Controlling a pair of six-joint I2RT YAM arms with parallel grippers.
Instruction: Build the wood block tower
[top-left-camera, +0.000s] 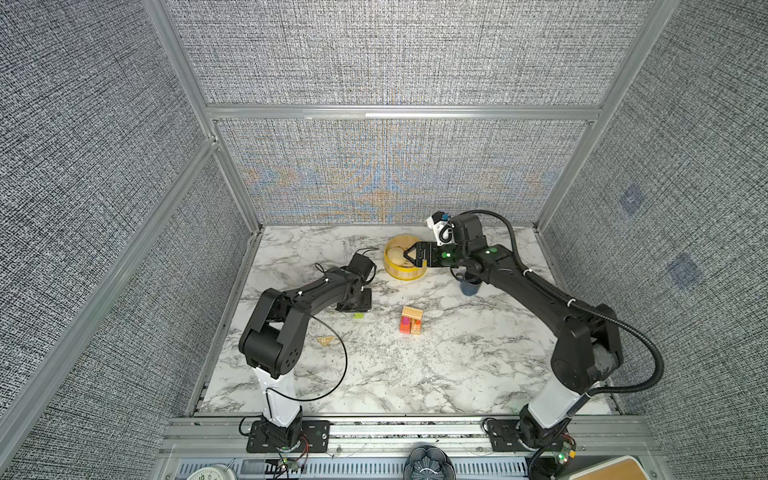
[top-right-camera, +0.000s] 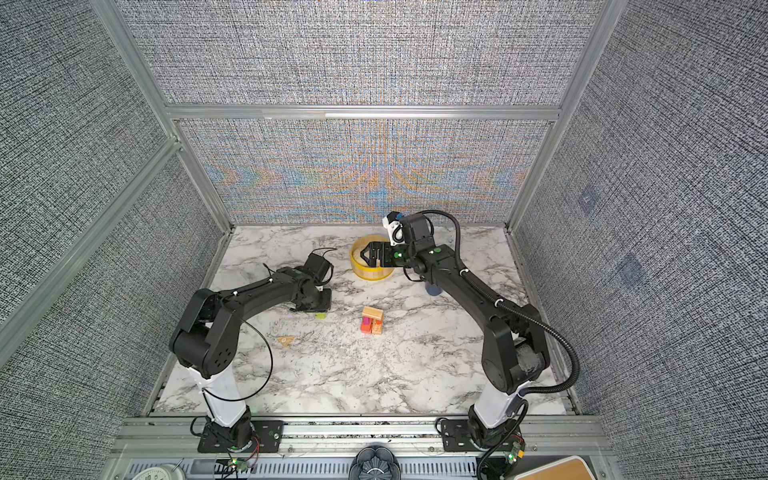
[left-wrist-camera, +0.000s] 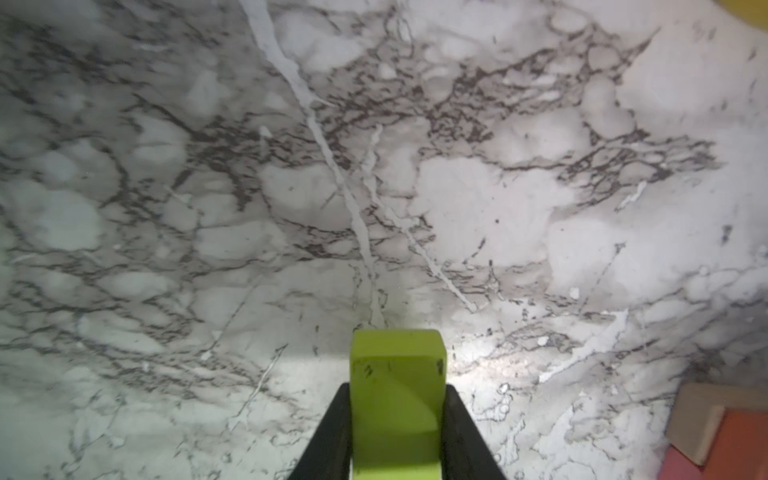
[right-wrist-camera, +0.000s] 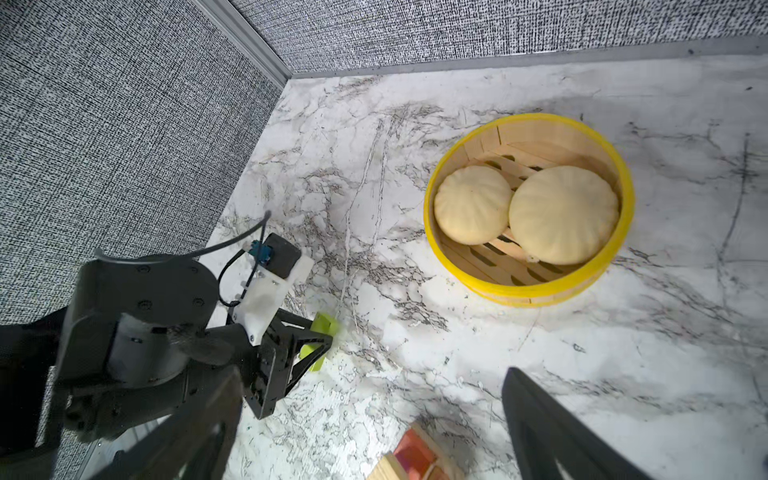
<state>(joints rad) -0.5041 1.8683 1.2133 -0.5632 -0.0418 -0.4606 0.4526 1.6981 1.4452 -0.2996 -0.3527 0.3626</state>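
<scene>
Left gripper was narrow, clamped on the green block across its short sides, with the block's end poking out past the fingertips. It hung low over the table; I couldn't tell if it was touching. The tower stood mid-table at about 3 o'clock from the block, near but apart. It had an orange and tan base, pink in the middle and a tan slab on top.

Right gripper was spread wide and empty, hovering over the basket at 12 o'clock from the tower. The mug sat under that arm.

The step looked like carrying green over and capping the tower. To do it well, probably:
- raise the block above the tan slab's height first, then travel toward 3 o'clock, so no sideways sweep at stack height
- level the block, which seemed a bit tilted in the right wrist view
- centre it over the slab with long edges lined up
- lower slowly and let go only once it rests flat
- back out straight up, since the fingers hug the block and a sideways exit could drag it

The right arm seemed fine parked clear.
</scene>
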